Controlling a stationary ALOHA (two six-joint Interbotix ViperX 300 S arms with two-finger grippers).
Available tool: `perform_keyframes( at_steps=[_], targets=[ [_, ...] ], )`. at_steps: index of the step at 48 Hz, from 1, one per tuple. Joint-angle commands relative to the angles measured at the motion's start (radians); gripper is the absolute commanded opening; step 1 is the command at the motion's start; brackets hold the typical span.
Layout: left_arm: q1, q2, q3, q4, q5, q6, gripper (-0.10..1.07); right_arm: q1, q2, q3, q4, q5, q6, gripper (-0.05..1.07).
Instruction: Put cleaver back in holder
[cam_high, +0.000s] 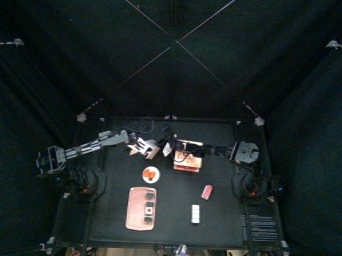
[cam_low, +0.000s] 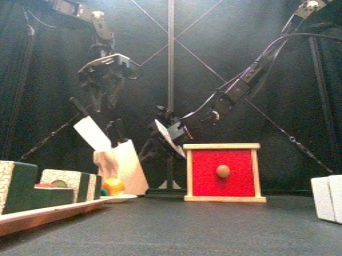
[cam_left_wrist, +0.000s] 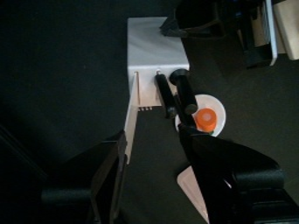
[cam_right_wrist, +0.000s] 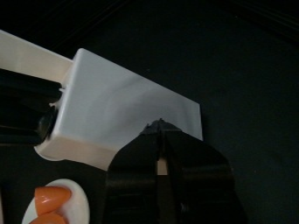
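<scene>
The holder (cam_low: 123, 166) is a white block standing left of centre, also seen as the holder (cam_high: 150, 150), with dark handles sticking out of it. The cleaver (cam_low: 91, 133) stands tilted in it, its flat white blade rising above the block; in the left wrist view the cleaver (cam_left_wrist: 128, 131) shows edge-on. My left gripper (cam_low: 104, 98) hangs open just above the blade, touching nothing, its jaws (cam_left_wrist: 158, 140) spread wide. My right gripper (cam_right_wrist: 160, 140) is closed on the edge of the holder (cam_right_wrist: 117, 105) from the right side.
A red box in a wooden frame (cam_low: 221, 172) stands right of the holder. A white plate with an orange piece (cam_high: 150, 175) lies in front of it, a long pink tray (cam_high: 142, 208) nearer the front edge, and small blocks (cam_high: 207, 190) to the right.
</scene>
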Motion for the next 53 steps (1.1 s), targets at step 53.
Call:
perform_keyframes(
  at_steps=[53],
  targets=[
    [-0.092, -0.324, 0.195, 0.011, 0.017, -0.021, 0.74, 0.000, -0.021, -0.002, 0.002, 0.005, -0.002, 0.35]
  ],
)
